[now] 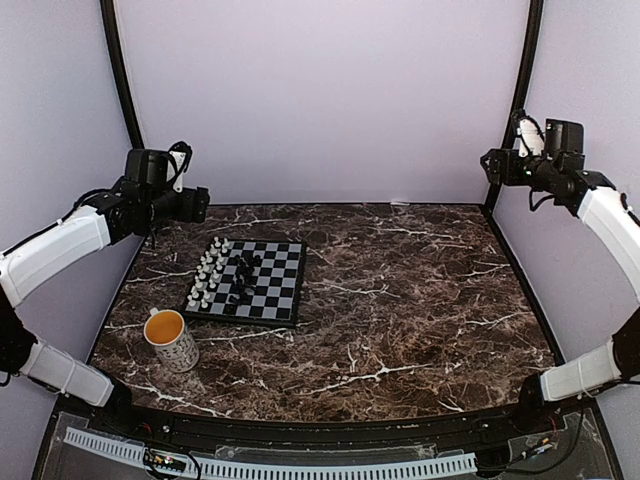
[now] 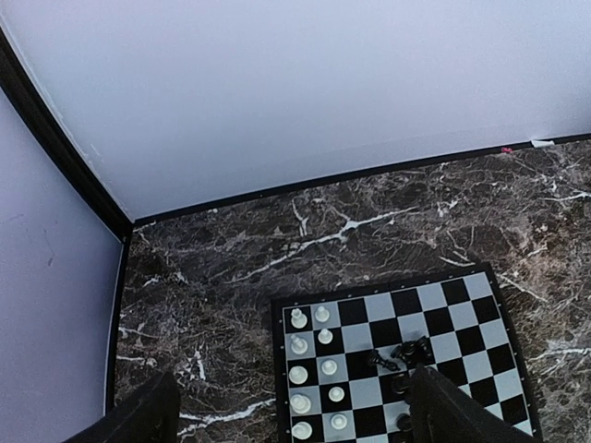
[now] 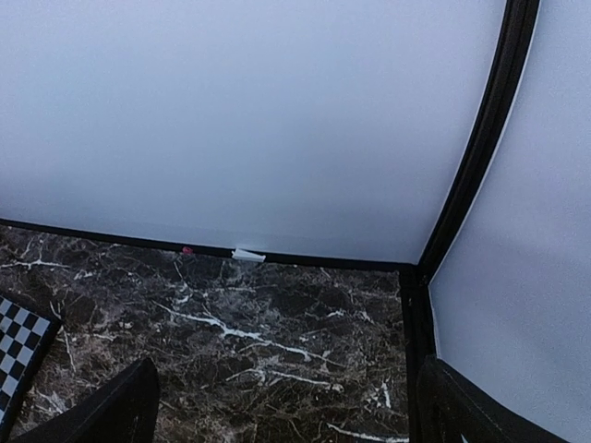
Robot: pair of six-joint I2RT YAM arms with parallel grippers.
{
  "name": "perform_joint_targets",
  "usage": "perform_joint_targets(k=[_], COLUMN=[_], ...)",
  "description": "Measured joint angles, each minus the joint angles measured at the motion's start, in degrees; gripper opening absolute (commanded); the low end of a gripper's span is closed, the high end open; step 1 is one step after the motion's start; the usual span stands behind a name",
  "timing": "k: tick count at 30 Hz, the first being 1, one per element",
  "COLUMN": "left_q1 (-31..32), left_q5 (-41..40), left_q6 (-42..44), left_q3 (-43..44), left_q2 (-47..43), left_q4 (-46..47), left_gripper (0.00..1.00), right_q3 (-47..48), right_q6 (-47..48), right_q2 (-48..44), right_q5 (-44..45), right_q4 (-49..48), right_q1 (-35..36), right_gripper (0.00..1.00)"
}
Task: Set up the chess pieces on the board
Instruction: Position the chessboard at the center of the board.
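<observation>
The board (image 1: 243, 317) lies at the left of the marble table; its far end shows in the left wrist view (image 2: 434, 297). White chess pieces (image 1: 208, 272) (image 2: 297, 375) stand upright in two columns along its left edge. Black chess pieces (image 1: 243, 270) (image 2: 413, 351) are bunched mid-board, and some look toppled. High above the board's far-left corner my left gripper (image 1: 203, 205) (image 2: 291, 380) hangs open and holds nothing. My right gripper (image 1: 490, 165) (image 3: 286, 383) is raised at the far right corner, open and empty, over bare marble.
A patterned mug (image 1: 172, 340) with an orange inside stands near the board's front-left corner. Pale walls with black posts close in the table at the back and both sides. A corner of the board (image 3: 17, 340) shows at the right wrist view's left edge.
</observation>
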State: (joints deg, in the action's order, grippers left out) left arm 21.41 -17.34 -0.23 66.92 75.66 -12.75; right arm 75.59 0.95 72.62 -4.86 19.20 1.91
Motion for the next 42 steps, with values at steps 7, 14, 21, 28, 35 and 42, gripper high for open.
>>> perform_joint_targets(k=[7, 14, 21, 28, 35, 42], left_q1=[-5.6, -10.0, -12.0, -14.8, -19.3, -23.1], left_q5=[4.4, 8.8, 13.8, 18.4, 24.7, 33.7], left_q6=[-1.3, -4.6, -7.8, -12.5, -19.2, -26.6], left_q3=[-7.1, -7.9, -9.1, -2.0, 12.8, 16.7], left_q2=[0.5, 2.7, 4.4, 11.4, 24.0, 34.0], left_q4=[5.0, 7.6, 9.7, 4.2, -2.1, -3.7], left_gripper=[0.83, 0.81, 0.82, 0.91, 0.94, 0.59], right_q3=[-2.9, -0.6, 8.2, 20.0, 25.5, 22.8], right_q6=[2.6, 9.4, 14.1, 16.0, 17.0, 17.0], right_q2=[7.6, 20.3, 36.0, 49.4, 54.7, 53.5], right_q5=[-7.0, -13.3, -17.6, -20.2, -23.0, -24.0], right_q4=[-1.1, 0.8, 3.3, 6.0, 9.2, 9.6], right_q1=[-1.5, 2.7, 11.5, 21.6, 27.9, 28.0], right_gripper=[0.94, 0.82, 0.69, 0.66, 0.66, 0.65])
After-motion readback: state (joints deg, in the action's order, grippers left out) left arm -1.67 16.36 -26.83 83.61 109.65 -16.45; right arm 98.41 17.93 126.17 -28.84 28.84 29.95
